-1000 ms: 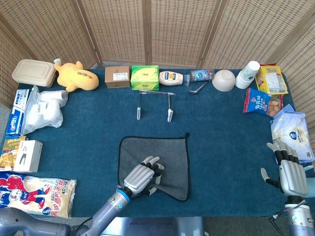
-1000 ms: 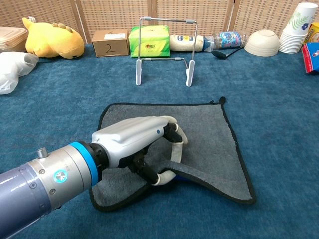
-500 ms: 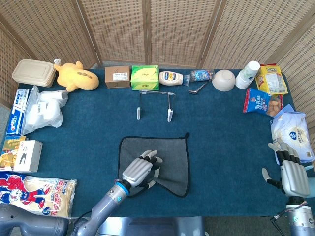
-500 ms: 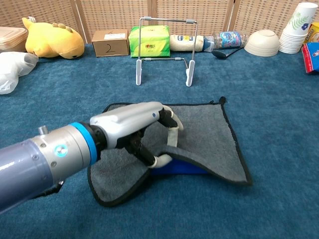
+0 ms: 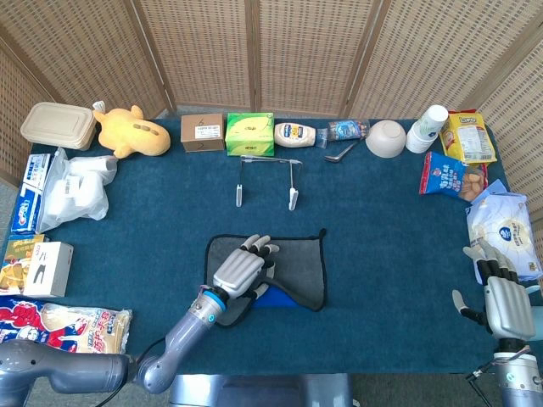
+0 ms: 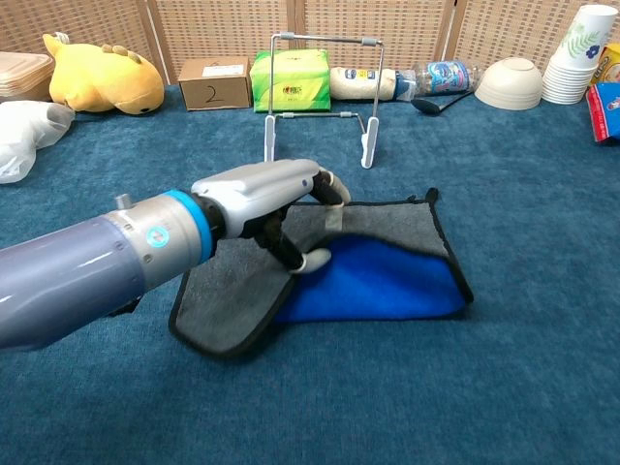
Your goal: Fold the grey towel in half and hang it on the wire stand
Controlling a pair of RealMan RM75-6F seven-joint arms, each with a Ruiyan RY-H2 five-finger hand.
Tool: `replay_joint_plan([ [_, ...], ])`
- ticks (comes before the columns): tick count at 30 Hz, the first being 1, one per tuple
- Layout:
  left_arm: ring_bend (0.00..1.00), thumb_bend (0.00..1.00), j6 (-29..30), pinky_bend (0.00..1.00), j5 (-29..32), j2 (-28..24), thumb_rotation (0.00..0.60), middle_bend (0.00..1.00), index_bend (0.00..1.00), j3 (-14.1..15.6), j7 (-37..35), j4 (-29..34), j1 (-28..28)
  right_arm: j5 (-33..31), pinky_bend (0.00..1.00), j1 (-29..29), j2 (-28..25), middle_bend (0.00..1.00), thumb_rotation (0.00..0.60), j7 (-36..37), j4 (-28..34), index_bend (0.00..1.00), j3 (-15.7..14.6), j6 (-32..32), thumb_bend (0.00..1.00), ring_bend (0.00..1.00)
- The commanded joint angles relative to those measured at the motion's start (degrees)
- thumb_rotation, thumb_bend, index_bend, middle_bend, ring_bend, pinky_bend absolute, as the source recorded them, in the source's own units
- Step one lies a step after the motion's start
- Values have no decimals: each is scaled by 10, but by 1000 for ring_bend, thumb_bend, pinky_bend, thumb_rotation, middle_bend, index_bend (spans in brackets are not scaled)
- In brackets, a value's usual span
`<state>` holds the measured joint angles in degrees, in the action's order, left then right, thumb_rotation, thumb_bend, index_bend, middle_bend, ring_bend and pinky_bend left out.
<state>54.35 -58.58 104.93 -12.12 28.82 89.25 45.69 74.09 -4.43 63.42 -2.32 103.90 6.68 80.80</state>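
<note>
Left hand pinches fuzzy grey towel edge, blue underside showing.

One grey towel on the bench, one wire stand, one yellow plush toy. One cardboard box, one green tissue box, one white bowl, one stack of paper cups. Two hands: left hand, right hand.
</note>
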Motion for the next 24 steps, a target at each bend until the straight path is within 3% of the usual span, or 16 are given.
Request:
replay_joint_plan([
  [1,0,520,-9,0,-3,13,600,184,533,-13,-3,-30,18,-1,0,1,-1,54,600,1,0,162,0,1,349,0],
  [13,0,495,-38,0,-1,48,600,172,516,-35,-16,-112,63,-6,0,8,-5,54,600,7,-3,162,0,6,349,0],
  [24,0,493,-43,0,4,67,600,167,513,-31,-20,-150,79,-8,0,13,-7,54,600,14,-6,162,0,9,349,0],
])
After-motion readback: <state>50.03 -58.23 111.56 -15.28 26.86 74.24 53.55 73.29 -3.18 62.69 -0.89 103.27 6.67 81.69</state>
